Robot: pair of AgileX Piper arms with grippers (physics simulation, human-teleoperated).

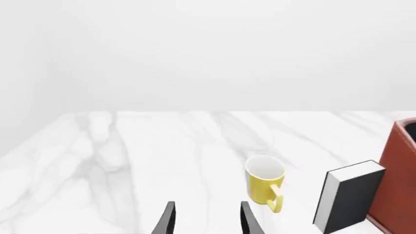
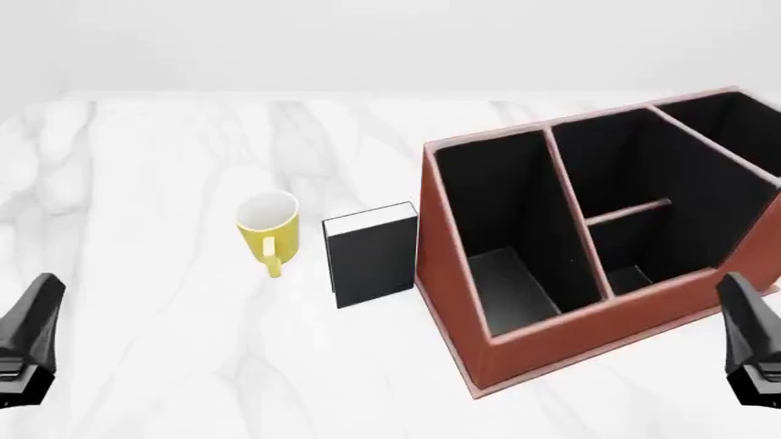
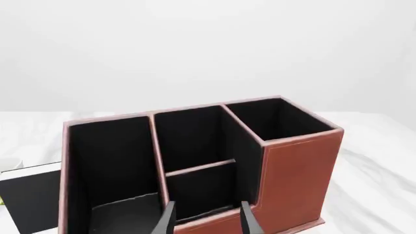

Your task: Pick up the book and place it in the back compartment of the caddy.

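Black book (image 2: 373,257) stands upright just beside the reddish-brown caddy (image 2: 555,343).

Caddy (image 2: 573,311) right end cropped; book (image 3: 29,200) wholly in view.

Both grippers, left (image 2: 27,343) and right (image 2: 754,352), are glossy black wedges (faintly grey-highlighted) with slim, tapered black jaws.

White marble table (image 2: 159,347); plain pale wall (image 2: 366,37); soft even light
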